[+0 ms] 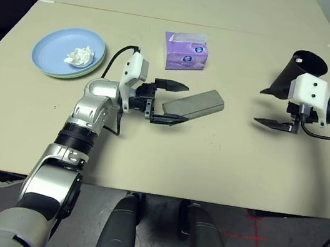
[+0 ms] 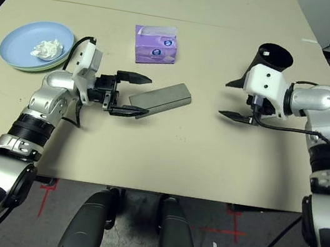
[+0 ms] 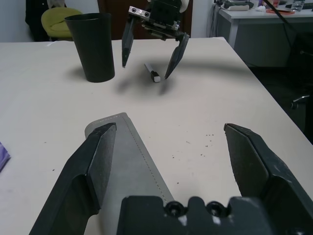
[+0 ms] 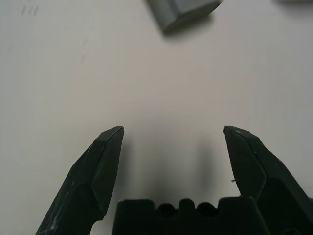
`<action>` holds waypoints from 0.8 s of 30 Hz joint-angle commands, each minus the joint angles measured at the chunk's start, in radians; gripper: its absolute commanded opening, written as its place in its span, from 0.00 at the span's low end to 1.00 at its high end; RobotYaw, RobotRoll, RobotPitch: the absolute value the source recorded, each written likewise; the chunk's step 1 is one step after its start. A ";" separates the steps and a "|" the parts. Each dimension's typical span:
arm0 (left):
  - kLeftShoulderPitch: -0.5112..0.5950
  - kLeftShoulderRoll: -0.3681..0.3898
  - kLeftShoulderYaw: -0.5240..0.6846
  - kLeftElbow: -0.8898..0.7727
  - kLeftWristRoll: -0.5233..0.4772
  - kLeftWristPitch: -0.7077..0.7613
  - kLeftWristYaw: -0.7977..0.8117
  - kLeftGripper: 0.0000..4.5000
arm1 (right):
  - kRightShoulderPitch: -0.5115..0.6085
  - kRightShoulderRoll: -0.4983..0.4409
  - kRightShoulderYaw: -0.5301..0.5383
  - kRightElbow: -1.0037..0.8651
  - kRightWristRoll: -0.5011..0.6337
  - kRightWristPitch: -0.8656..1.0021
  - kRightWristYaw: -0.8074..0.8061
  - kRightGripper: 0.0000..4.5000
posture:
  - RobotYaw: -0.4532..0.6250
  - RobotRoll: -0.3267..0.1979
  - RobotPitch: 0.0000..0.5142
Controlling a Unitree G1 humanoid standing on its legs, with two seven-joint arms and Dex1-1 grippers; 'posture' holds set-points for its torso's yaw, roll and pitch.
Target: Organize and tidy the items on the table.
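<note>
Landmark: the grey glasses case (image 1: 195, 102), lying flat on the table (image 1: 220, 171) near its middle.
Left gripper (image 1: 175, 103): released, fingers spread wide and level, hovering above the near-left end of the case, not around it.
Case long axis: runs from below the left gripper away toward the robot's right and slightly farther off.
Nearer arm: the left, already at the case; the right stands well apart.
Right gripper (image 2: 238, 100): released, empty, hovering over bare tabletop well to the right of the case, tilted downward.
Small dark-and-white stick (image 3: 152, 72): on the table beneath the right gripper; too small to identify.
Black cup (image 1: 299, 73): beyond the right gripper, far right of the case.
Purple tissue box (image 1: 186, 51): just beyond the case.
Light blue plate (image 1: 63, 51): far left of the case, stacked on the pale green plate (image 1: 88, 69), holding the white tissue wad (image 1: 79, 55).
Next move, judged: lowering the right gripper to the small stick.
</note>
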 commanded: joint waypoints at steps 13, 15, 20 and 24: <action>0.022 -0.001 -0.012 -0.035 0.006 0.010 0.021 1.00 | -0.213 0.012 0.258 0.276 -0.439 -0.238 -0.115 0.99 | 0.54 0.62 0.43; 0.024 -0.002 -0.009 -0.040 0.005 0.018 0.036 1.00 | -0.217 0.016 0.264 0.287 -0.458 -0.252 -0.130 0.99 | 0.54 0.62 0.43; 0.028 0.000 -0.010 -0.053 0.003 0.030 0.051 1.00 | -0.229 0.024 0.273 0.309 -0.488 -0.271 -0.140 0.99 | 0.55 0.62 0.43; 0.034 0.001 -0.010 -0.063 0.002 0.036 0.055 1.00 | -0.233 0.029 0.278 0.319 -0.504 -0.282 -0.149 0.99 | 0.55 0.62 0.43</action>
